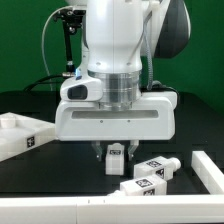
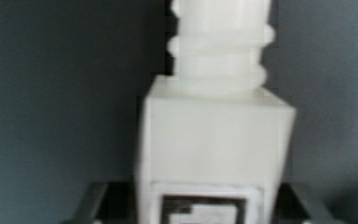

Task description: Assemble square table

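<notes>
While the short, blocky white plastic table leg (image 1: 115,157) sits between the fingers, the two-finger gripper (image 1: 115,161) is clamped on its tagged end. In the wrist view a dark pad (image 2: 108,200) lies against each flank of the leg (image 2: 220,140), and its ridged peg (image 2: 220,45) reaches away from the wrist. You find this leg low over the black table (image 1: 60,170), at the middle of the exterior view; whether it rests on the surface or hangs just clear I cannot tell. Two more white tagged legs (image 1: 150,175) lie just beside it toward the exterior view's right, and a white tagged slab-like part (image 1: 20,135), probably the square top, lies well apart at the left edge. Your main risk is the grip: it sits near one end, so the long free end could tilt the leg in the pads once you lift. A sideways swing at this height could also knock the lying legs and roll them off. Your arm stands nearly vertical above the leg, wrist squared and fingers pointing straight down.
</notes>
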You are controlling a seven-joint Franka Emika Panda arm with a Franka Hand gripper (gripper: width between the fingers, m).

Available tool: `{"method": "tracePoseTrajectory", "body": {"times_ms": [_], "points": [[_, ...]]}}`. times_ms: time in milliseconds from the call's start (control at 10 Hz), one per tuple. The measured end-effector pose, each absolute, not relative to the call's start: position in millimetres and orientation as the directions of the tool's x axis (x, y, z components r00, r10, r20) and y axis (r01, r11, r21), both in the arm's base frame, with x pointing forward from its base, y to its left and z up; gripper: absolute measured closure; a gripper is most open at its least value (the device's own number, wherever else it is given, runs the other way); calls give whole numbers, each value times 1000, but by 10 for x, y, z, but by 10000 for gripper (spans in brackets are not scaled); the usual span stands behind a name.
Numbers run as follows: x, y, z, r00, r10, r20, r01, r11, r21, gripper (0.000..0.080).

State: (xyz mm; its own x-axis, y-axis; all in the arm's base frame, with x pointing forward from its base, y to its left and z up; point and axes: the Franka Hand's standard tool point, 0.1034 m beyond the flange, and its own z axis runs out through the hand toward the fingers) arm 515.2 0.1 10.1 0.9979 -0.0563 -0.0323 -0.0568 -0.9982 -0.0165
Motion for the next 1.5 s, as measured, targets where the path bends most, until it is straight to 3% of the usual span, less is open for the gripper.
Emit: {"method": "tracePoseTrajectory", "body": {"times_ms": [100,200,500,700,1000,1100,1300,1500], "points": [[5152,1,101,998,-56,-32,-57,-998,-16,519],[5137,28,129,997,-65,-35,-66,-998,-18,519],[4712,460,730,992,-124,-33,-125,-991,-40,519],[4774,590,820,997,-78,-7,-78,-997,-24,519],[4705,636,790,989,-150,-3,-150,-988,-28,518],[4501,778,729,980,-200,4,-200,-979,-27,518],[4178,795,453,980,-197,10,-197,-980,-14,518],[4090,830,258,982,-186,6,-186,-982,-1,518]]}}
